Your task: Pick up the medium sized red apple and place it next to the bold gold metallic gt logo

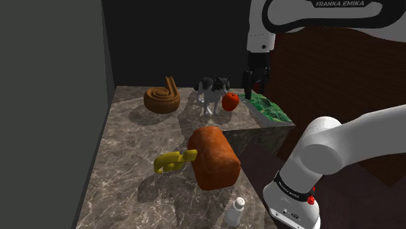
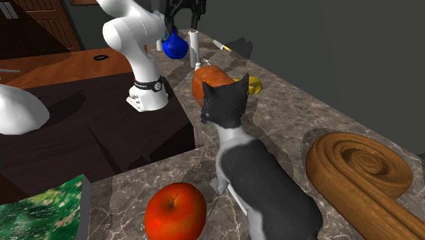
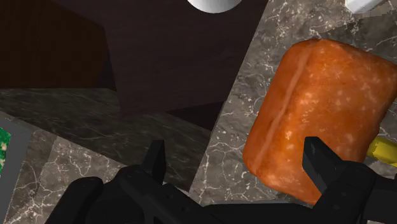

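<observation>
A white shaker (image 1: pixel 236 209) is standing nearest, and behind it a brown loaf (image 1: pixel 213 156) is hiding one end of the gold logo (image 1: pixel 170 161). Farther back, the red apple (image 1: pixel 230 101) is sitting on the marble counter (image 1: pixel 130 149) beside a cat figurine (image 1: pixel 212 91), well apart from the logo. The gripper (image 1: pixel 255 90) is hanging high up nearer the loaf, fingers spread, gripping nothing.

grey veined marble counter (image 1: pixel 130 156) | orange-brown bread loaf (image 1: pixel 213 158) mid-counter | black-and-white cat figure (image 1: pixel 213 93) upright at far end | brown wooden spiral (image 1: pixel 162 99) near it | white shaker (image 1: pixel 235 211) at near edge
</observation>
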